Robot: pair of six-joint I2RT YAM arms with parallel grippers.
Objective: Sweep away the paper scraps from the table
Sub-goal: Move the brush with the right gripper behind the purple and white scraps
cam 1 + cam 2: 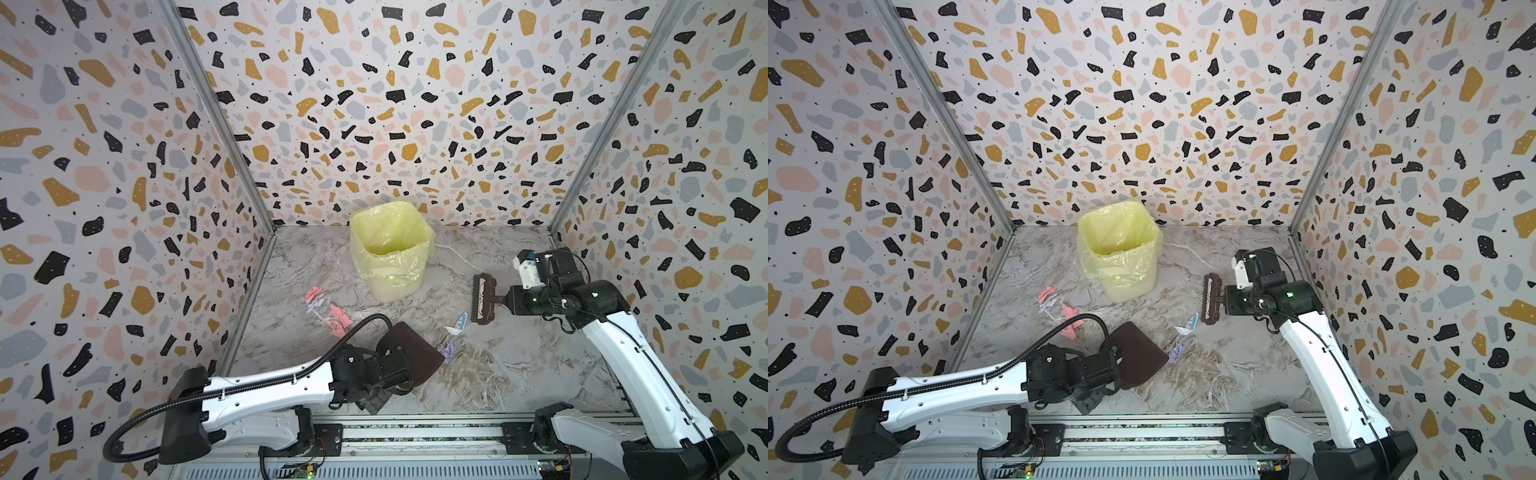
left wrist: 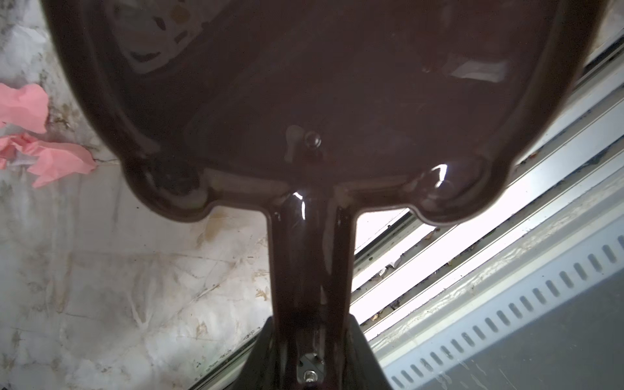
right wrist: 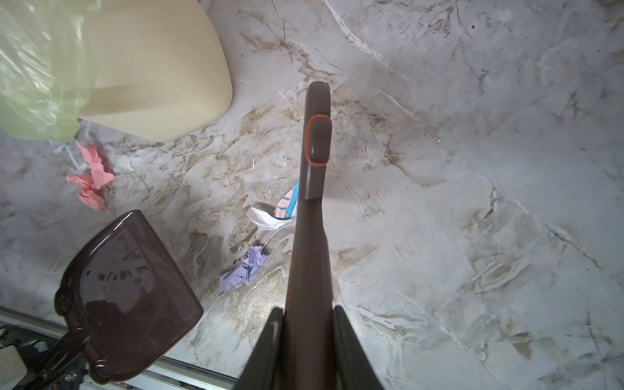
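Note:
Several paper scraps lie on the marble table [image 1: 528, 374]. Pink scraps [image 1: 315, 296] [image 1: 340, 319] are left of centre, a white and blue scrap [image 1: 457, 327] sits just in front of the brush, and a lilac scrap [image 1: 449, 352] lies just right of the dustpan. My left gripper [image 2: 310, 337] is shut on the handle of a dark brown dustpan [image 1: 415, 353], which is held above the table near the front. My right gripper [image 3: 309, 324] is shut on the handle of a brown brush [image 1: 483, 299], held bristles to the left above the table, right of the scraps.
A cream bin with a yellow liner [image 1: 390, 249] stands at the back centre. Terrazzo-speckled walls close in three sides. A metal rail [image 1: 415, 436] runs along the front edge, carrying both arm bases.

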